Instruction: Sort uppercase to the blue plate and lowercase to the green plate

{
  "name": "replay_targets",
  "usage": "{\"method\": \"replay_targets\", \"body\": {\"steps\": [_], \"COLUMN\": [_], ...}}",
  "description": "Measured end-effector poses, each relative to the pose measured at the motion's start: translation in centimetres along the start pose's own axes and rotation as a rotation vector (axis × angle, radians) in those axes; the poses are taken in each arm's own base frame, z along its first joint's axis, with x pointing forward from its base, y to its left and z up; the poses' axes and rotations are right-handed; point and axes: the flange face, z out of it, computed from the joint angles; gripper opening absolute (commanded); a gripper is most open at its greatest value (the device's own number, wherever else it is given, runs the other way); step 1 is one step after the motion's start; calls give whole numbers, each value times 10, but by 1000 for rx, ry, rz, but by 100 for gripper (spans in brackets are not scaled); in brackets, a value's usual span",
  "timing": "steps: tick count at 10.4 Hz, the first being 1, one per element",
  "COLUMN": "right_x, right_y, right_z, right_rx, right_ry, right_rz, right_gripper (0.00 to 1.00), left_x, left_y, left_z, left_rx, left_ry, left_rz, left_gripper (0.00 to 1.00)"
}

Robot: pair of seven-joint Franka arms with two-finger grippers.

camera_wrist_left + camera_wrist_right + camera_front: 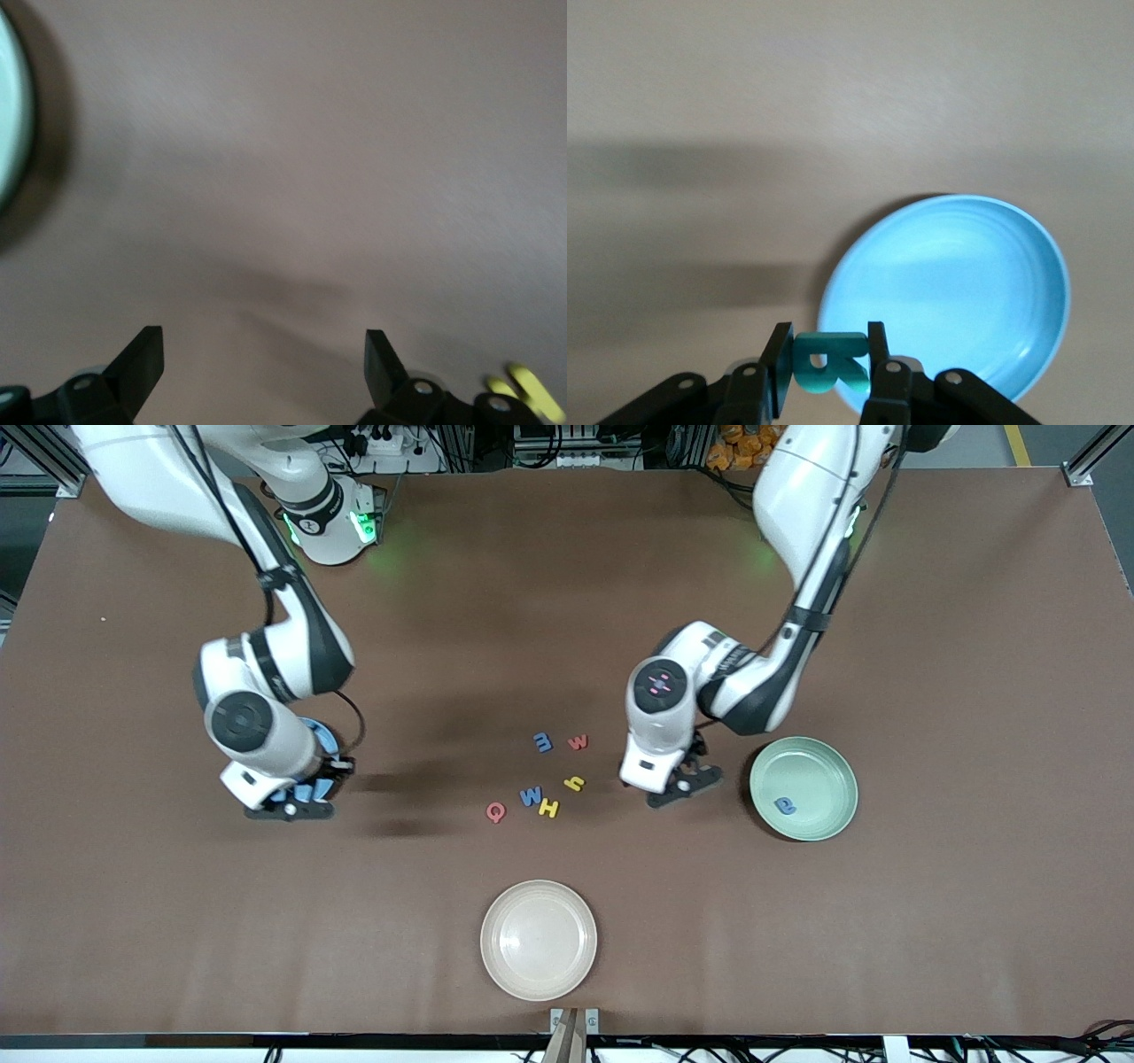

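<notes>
At the table's middle in the front view, loose foam letters are clustered, well apart from the pale green round plastic plate, in which one blue lowercase a is already laid. Beside that green plate, the left gripper is hung over bare brown table.

From the left wrist view, its fingers are seen spread wide, nothing between them.

From the right wrist view, a teal foam capital R is pinched by the right gripper above the near rim of the round blue plastic plate, apparently for release; its inside is bare.
</notes>
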Motion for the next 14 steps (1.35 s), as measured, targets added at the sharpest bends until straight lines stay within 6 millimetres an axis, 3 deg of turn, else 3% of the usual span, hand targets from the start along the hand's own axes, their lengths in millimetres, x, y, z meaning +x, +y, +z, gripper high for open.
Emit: {"method": "replay_targets", "body": {"steps": [3, 4, 5, 6, 8, 9, 14], "right_x": [-33, -39, -41, -40, -40, -40, -39], "right_y": [51, 63, 70, 72, 71, 71, 65], "right_z": [60, 69, 72, 71, 71, 71, 70], "right_rx": [17, 14, 11, 11, 12, 17, 69], "right_ry": [79, 80, 82, 88, 91, 91, 88], "right_rz": [-55, -69, -75, -76, -79, -73, -14], "right_gripper": [13, 13, 15, 23, 46, 52, 56], "left_x": [-36, -42, -47, -51, -64, -70, -77], "left_y": [28, 32, 34, 36, 44, 49, 69], "left_z": [-3, -3, -1, 4, 22, 29, 31], "left_rx": [-70, -82, -87, -88, -80, -80, -115], "left_ry": [6, -1, -16, -32, -53, -60, -87], "left_rz": [-11, -11, -18, -24, -22, -19, -27], "left_gripper": [100, 100, 100, 100, 100, 100, 100]}}
